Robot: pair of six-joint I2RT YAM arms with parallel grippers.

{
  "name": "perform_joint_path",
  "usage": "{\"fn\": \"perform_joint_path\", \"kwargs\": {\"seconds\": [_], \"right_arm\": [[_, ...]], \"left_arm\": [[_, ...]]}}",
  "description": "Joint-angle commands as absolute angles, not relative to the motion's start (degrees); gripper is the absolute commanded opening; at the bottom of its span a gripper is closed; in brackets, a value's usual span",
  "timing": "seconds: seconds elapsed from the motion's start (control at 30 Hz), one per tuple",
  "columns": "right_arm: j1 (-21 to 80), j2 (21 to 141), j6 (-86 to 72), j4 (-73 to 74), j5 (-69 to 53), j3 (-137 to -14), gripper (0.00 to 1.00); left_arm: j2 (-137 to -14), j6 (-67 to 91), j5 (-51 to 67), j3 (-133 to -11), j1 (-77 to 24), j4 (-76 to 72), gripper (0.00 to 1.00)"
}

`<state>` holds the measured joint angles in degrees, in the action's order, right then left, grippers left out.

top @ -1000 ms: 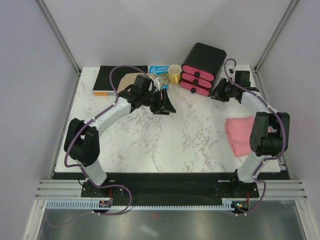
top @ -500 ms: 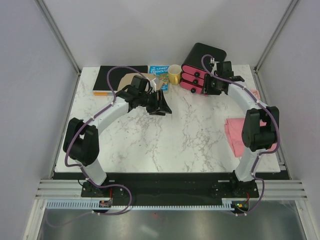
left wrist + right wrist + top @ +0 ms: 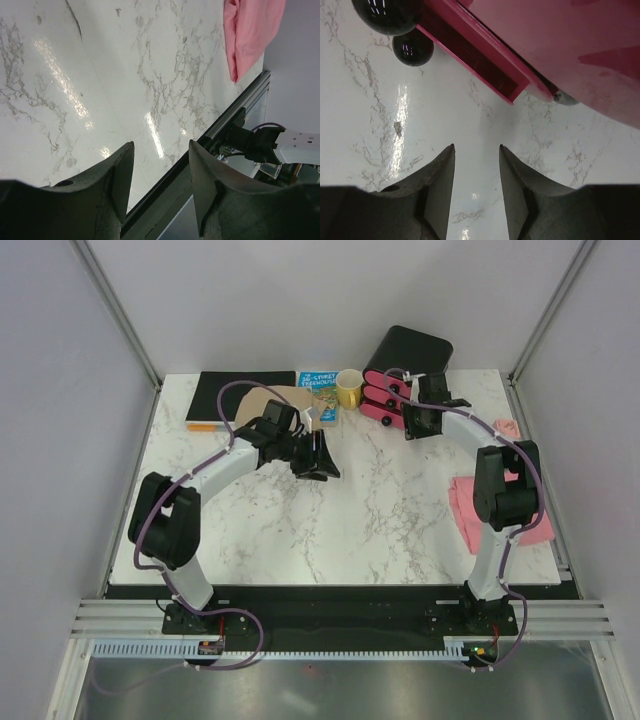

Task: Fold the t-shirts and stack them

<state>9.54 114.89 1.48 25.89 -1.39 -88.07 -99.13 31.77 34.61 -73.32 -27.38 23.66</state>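
Note:
The pink t-shirt (image 3: 473, 512) lies bunched near the table's right edge, partly hidden by the right arm; it also shows in the left wrist view (image 3: 252, 35). The tan t-shirt (image 3: 258, 400) lies at the back left, partly hidden behind the left arm. My left gripper (image 3: 323, 462) is open and empty above bare marble at mid-table, and shows in its wrist view (image 3: 161, 146). My right gripper (image 3: 408, 424) is open and empty just in front of the drawer box, over bare marble (image 3: 476, 147).
The pink-and-black drawer box (image 3: 400, 365) stands at the back right; its drawer front and black knobs (image 3: 409, 46) fill the right wrist view. A yellow mug (image 3: 349, 389), a blue book (image 3: 318, 386) and a black notebook (image 3: 222, 398) line the back. A small pink block (image 3: 505, 427) lies far right.
My right gripper has turned at the front of the drawer box. My left gripper has moved slightly nearer and stayed open.

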Motion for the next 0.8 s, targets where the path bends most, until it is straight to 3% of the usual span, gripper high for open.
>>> {"fn": "perform_joint_path", "kwargs": {"seconds": [0.0, 0.2, 0.4, 0.77], "right_arm": [[11.5, 112.3, 5.1, 22.5, 2.7, -85.5, 0.49], [13.4, 111.9, 11.3, 20.1, 4.2, -83.7, 0.49], [15.3, 110.2, 17.7, 4.2, 10.2, -72.5, 0.48], [17.3, 107.9, 22.1, -1.9, 13.0, -72.1, 0.47]], "left_arm": [[-99.5, 29.4, 36.5, -71.7, -27.2, 21.2, 0.55], [-99.8, 29.4, 36.9, -70.7, -27.2, 20.2, 0.55], [-100.9, 29.8, 37.4, -70.8, -27.1, 18.8, 0.55], [-96.9, 34.4, 38.7, -63.9, -27.2, 12.7, 0.54]]}}
